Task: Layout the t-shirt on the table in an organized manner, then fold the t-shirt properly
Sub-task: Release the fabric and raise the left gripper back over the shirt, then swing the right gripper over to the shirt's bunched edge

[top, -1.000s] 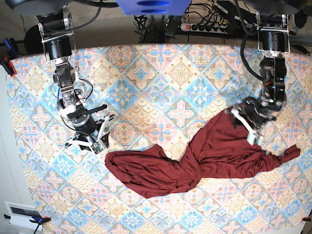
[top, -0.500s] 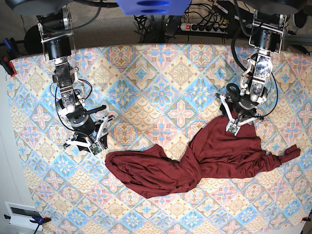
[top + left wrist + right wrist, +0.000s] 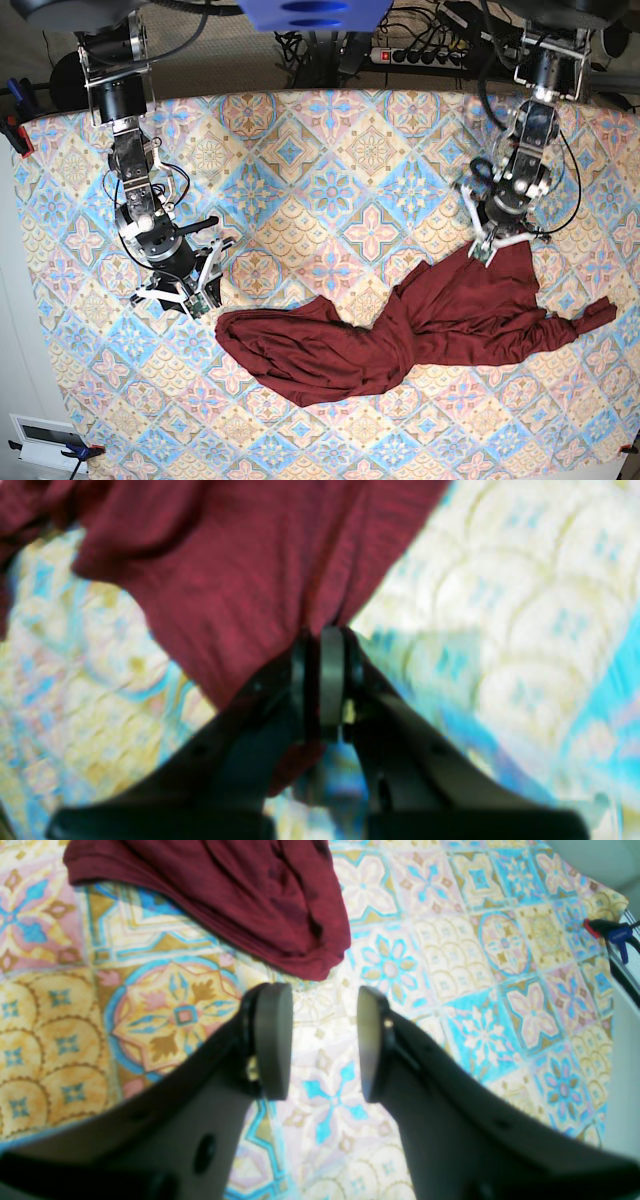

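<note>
1. Pinching the shirt [image 3: 450,315] edge, the left fingers [image 3: 322,680] are closed on the fabric.
2. Right fingers [image 3: 272,1040] are open, empty, beside the shirt's end.
3. Shirt lies crumpled on tabletop [image 3: 330,190].

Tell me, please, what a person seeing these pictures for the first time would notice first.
The eye goes first to the dark maroon t-shirt, lying crumpled and twisted across the near half of the table, whose cloth has a pastel tile pattern. Next comes the left end effector, shut on the far edge of the t-shirt and lifting it into a peak. The right end effector hangs open just beside the garment's other end, holding nothing.
</note>
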{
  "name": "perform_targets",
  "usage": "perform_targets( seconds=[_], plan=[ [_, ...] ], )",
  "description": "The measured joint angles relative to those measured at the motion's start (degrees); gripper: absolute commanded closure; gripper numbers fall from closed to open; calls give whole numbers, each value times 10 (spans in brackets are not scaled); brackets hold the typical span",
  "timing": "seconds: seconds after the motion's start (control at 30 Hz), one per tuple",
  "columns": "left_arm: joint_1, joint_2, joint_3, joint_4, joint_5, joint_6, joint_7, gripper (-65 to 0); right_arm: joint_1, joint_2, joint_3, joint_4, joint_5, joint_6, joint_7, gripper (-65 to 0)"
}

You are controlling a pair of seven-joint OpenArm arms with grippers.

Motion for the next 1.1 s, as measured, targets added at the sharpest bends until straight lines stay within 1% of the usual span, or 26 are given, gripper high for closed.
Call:
perform_targets(
  seconds=[0.03, 0.07, 0.13, 0.17, 0.2, 0.27, 0.3, 0.33, 0.4, 0.47, 0.5, 0.53, 0.6, 0.63, 0.7, 0.73, 0.8, 0.87, 0.9, 0.97, 1.03, 1.1],
  plan=[
    [26, -17, -1, 40, 0, -4, 2, 0, 0, 0, 0, 1, 1, 0, 2, -205],
    [47, -27, -3, 75, 5, 2, 6, 0, -1, 0, 1, 1, 0, 0, 2, -205],
    [78, -38, -10, 139, 8, 6, 12, 0, -3, 0, 0, 2, 1, 0, 2, -206],
    [97, -49, -21, 175, -1, -5, 0, 0, -4, 0, -3, 2, 0, 0, 0, -206],
    [118, -57, -37, 207, -12, -5, -12, 0, -5, 2, -13, 2, 0, -4, 0, -207],
    [158, -61, -93, 245, -28, -1, -7, 0, -14, 3, -42, 2, -1, -7, 3, -207],
    [176, -65, -126, 250, -51, -2, 6, 0, -22, 3, -61, 3, 0, -6, 3, -207],
    [193, -72, -158, 252, -75, -2, 8, 0, -28, 3, -83, 3, 1, -1, -1, -207],
    [211, -86, -225, 252, -142, -7, 8, 0, -39, 0, -119, 2, 3, 7, -3, -208],
    [228, -101, -307, 254, -209, -25, 5, 0, -37, -2, -144, 2, 6, 7, 2, -208],
    [243, -107, -350, 255, -245, -45, 3, 0, -34, -1, -150, 2, 6, 5, 5, -208],
    [262, -113, -391, 256, -271, -52, 3, 0, -30, 0, -153, 2, 4, 2, 4, -208],
    [296, -116, -462, 256, -304, -64, 4, 0, -28, 4, -153, 3, 0, -4, 5, -208],
    [311, -120, -488, 256, -313, -68, 12, 0, -29, 4, -154, 3, 1, -4, 1, -208],
    [336, -129, -532, 254, -324, -80, 9, 0, -32, 3, -158, 4, 2, -1, 2, -208],
    [347, -132, -551, 254, -328, -87, 7, 0, -33, 3, -164, 8, 1, 0, 1, -208],
    [366, -137, -582, 243, -323, -88, 3, 0, -31, 4, -183, 13, 0, -3, 1, -208],
    [381, -146, -582, 224, -297, -84, 6, 0, -30, 4, -206, 23, 2, -2, 4, -208],
    [385, -148, -580, 215, -283, -91, 8, 0, -30, 3, -219, 26, 2, -2, 4, -208],
    [386, -147, -576, 198, -247, -91, 8, 0, -31, 2, -241, 26, 2, 2, 3, -208],
    [386, -152, -545, 179, -200, -82, 1, 0, -32, 3, -255, 26, 2, 1, 3, -208],
    [386, -153, -512, 159, -156, -90, 3, -7, -31, 5, -268, 26, 2, 0, 3, -208]
  ],
)
